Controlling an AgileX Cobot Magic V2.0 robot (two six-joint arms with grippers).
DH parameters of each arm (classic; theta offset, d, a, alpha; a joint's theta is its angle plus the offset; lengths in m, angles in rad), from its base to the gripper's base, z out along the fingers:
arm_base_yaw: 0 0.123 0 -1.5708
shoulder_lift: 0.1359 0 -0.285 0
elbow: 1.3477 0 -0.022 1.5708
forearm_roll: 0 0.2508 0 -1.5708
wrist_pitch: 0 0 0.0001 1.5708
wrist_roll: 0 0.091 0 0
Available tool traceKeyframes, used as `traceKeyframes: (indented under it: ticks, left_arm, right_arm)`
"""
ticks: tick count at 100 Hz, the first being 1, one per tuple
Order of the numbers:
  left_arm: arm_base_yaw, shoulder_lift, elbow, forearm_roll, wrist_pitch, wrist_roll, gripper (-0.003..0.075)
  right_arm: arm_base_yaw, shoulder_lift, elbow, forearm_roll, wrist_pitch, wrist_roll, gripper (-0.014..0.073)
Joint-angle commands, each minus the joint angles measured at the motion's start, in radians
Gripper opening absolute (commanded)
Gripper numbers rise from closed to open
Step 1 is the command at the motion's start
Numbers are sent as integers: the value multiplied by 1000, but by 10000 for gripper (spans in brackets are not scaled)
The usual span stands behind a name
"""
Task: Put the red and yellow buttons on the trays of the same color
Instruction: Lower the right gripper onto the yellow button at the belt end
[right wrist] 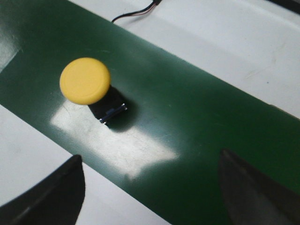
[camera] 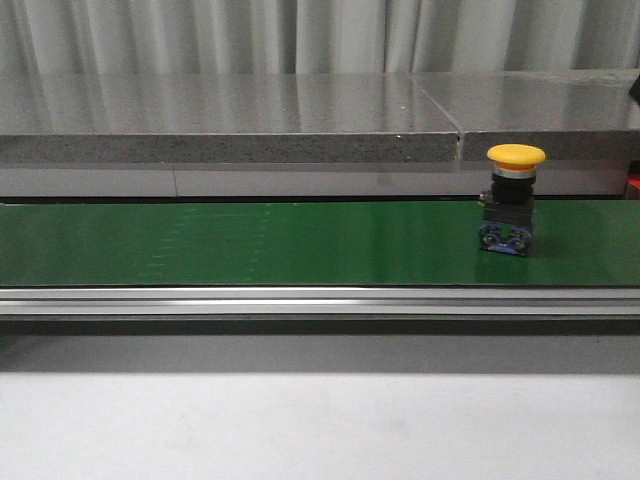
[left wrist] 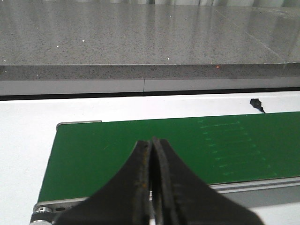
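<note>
A yellow button (camera: 516,156) with a black body and blue base stands upright on the green belt (camera: 250,245), toward its right end. From above, the right wrist view shows the yellow button (right wrist: 85,80) on the green belt (right wrist: 197,117). My right gripper (right wrist: 150,161) hangs open above the belt, the button off to one side and beyond its fingertips, nothing between them. My left gripper (left wrist: 152,141) is shut and empty over the belt (left wrist: 93,145) near its left end. No red button is in view, and only part of a red tray shows at the right edge of the front view. Only the tip of my right gripper appears in the front view, at its right edge.
A grey stone-like ledge (camera: 230,130) runs behind the belt. An aluminium rail (camera: 300,300) borders the belt's near side, with white tabletop (camera: 300,420) in front. A black cable (right wrist: 136,11) lies on the white surface beyond the belt. A small black part (left wrist: 256,103) sits near the belt's far edge.
</note>
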Motion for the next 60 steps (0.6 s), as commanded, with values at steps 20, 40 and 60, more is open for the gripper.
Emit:
traceKeyframes:
  ticks: [20,40,60]
  left_arm:
    - [-8,8,-28,-16,-75,-3,-19]
    - [-8,8,-28,-16,-75,-3,-19]
    - [-8,8,-28,-16,-75,-3,-19]
  right_arm:
    - [120,50,5,-7,-134,-17,580]
    - [168,123,3,-2,-206,-17,580]
    - [186,173,3,3,-290,-17,580]
